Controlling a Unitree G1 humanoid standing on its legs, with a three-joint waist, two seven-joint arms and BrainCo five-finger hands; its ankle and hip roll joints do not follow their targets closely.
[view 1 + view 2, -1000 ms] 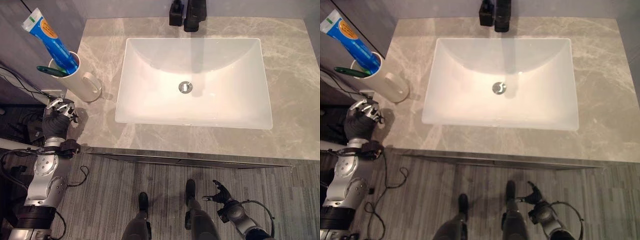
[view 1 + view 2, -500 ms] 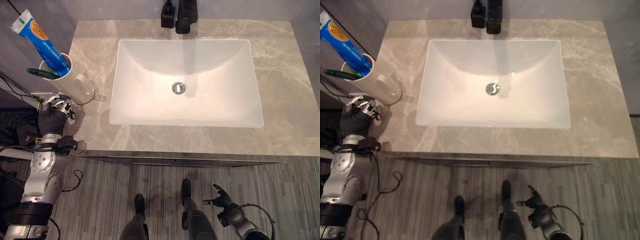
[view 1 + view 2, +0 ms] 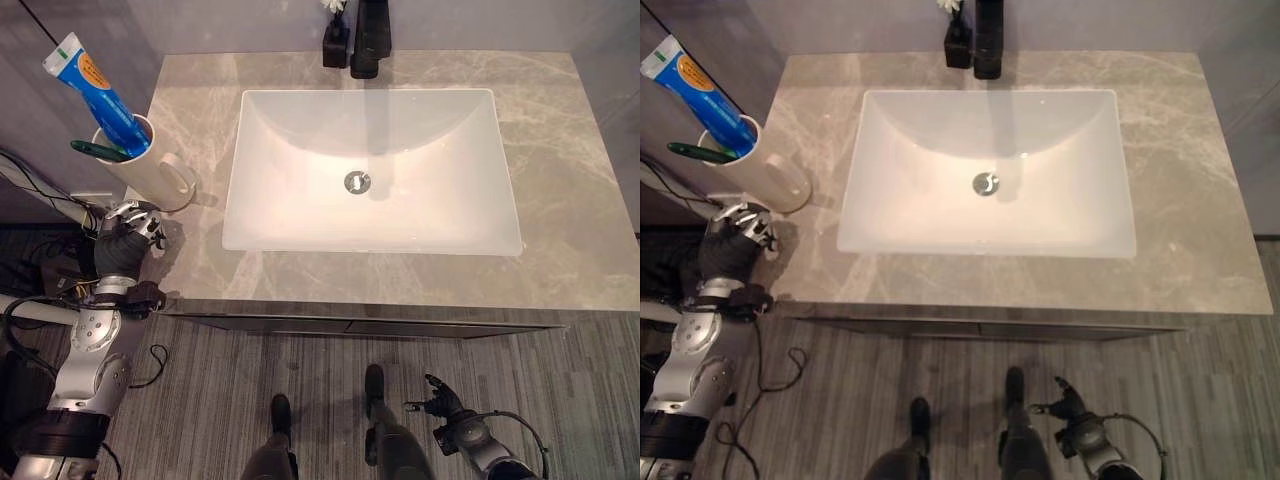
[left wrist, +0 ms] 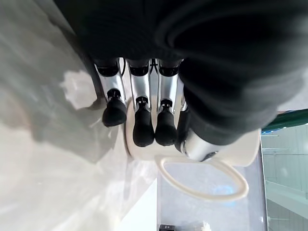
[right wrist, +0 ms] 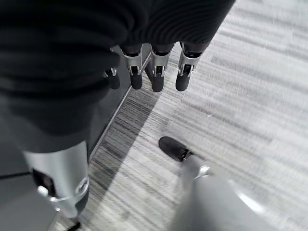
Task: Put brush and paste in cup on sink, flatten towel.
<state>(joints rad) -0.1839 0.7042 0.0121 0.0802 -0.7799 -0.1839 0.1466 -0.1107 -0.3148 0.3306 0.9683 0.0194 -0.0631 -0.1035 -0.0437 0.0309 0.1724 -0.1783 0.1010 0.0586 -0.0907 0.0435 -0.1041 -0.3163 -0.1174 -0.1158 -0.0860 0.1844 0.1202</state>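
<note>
White cup (image 3: 150,165) at upper left of the surface (image 3: 580,180), holding paste (image 3: 100,90) and brush (image 3: 98,151); left hand (image 3: 125,235) just below it, fingers relaxed, empty; right hand (image 3: 440,400) low over floor, open.

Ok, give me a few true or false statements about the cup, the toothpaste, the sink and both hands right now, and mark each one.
1. The blue toothpaste tube stands in the white cup. True.
2. The cup sits inside the sink basin. False: it stands on the countertop, at the robot's left of the basin.
3. The left hand grips the cup's handle. False: it is near the cup, holding nothing.
4. The right hand hangs low over the floor, away from the counter. True.
5. A green toothbrush lies in the basin. False: it pokes out of the cup.
</note>
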